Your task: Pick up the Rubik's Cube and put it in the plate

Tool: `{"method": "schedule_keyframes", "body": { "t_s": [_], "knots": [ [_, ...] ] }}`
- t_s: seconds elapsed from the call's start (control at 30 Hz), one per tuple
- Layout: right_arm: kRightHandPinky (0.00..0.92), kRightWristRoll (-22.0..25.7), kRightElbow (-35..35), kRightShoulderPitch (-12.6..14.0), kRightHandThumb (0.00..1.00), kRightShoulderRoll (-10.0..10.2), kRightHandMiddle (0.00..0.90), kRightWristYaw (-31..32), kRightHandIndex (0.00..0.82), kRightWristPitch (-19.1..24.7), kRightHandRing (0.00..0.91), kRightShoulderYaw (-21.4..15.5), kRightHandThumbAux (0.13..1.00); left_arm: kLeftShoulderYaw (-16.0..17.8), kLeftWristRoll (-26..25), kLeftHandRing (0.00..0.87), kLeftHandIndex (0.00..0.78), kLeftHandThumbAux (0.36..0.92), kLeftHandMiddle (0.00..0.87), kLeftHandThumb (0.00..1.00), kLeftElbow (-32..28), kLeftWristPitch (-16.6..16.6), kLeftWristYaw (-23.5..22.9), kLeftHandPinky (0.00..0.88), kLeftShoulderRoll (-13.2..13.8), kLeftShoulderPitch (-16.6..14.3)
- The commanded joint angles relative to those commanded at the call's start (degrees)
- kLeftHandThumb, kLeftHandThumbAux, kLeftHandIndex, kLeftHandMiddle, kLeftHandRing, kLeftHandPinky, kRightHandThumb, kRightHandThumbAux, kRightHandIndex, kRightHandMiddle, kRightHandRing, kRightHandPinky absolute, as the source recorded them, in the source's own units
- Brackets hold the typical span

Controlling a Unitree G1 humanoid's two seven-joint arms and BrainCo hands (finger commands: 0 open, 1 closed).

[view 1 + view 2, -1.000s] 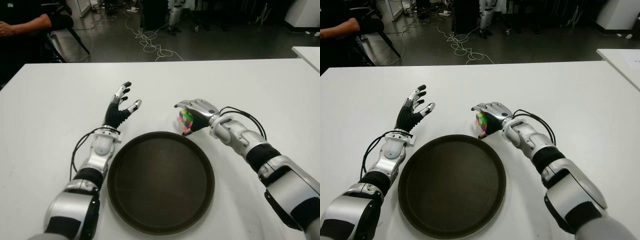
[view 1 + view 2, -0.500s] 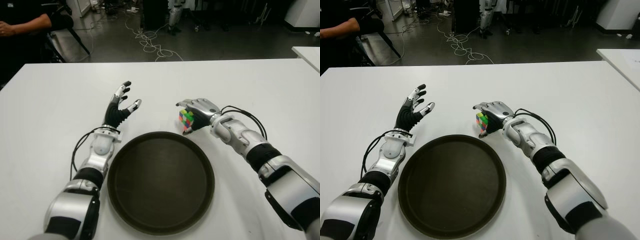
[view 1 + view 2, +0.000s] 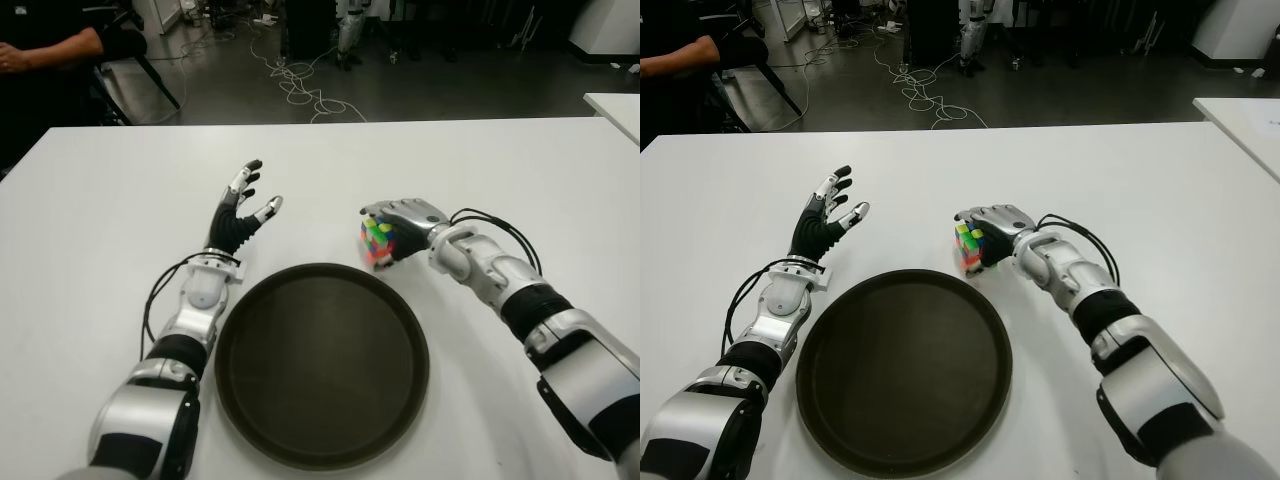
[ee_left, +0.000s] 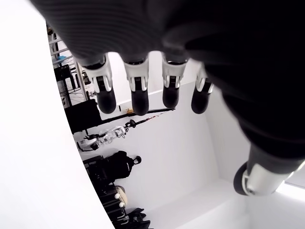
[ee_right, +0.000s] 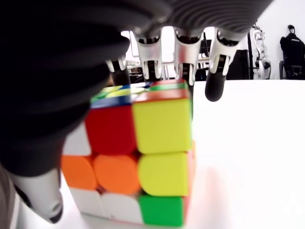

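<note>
White table (image 3: pixel 520 170): right hand (image 3: pixel 405 222) clasps glossy Rubik's Cube (image 3: pixel 377 242).

Rubik's Cube (image 5: pixel 138 162) glossy smooth plastic w/ bright colour tiles, plate (image 3: pixel 322 365) dark brown, smooth, semi-matt w/ soft sheen at rim, surface (image 3: pixel 110 220) white, smooth, matt, right robot hand (image 3: pixel 400 225) silver metal-look shells, black ribbed rubbery palm, left robot hand (image 3: pixel 240 210) same finish

right hand (image 3: pixel 400 222) fingers curled, gripping; left hand (image 3: pixel 240 208) raised, fingers spread.
</note>
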Motion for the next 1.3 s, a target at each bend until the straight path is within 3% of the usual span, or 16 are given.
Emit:
{"method": "schedule_keyframes", "body": {
  "t_s": [0.57, 1.3],
  "knots": [
    [0.241, -0.11, -0.17, -0.66, 0.000, -0.59, 0.219, 3.05, 0.136, 1.20, 0.242, -0.75, 0.703, -0.10, 0.11, 0.069, 0.048, 0.609, 0.073, 0.032, -0.33, 0.80, 0.49, 0.096, -0.15, 0.07],
    [0.196, -0.25, 0.19, -0.84, 0.000, -1.29, 0.187, 2.76, 0.134, -0.18, 0.202, -0.63, 0.712, -0.56, 0.26, 0.054, 0.046, 0.578, 0.066, 0.024, -0.74, 1.08, 0.54, 0.074, -0.15, 0.10]
  ]
}}
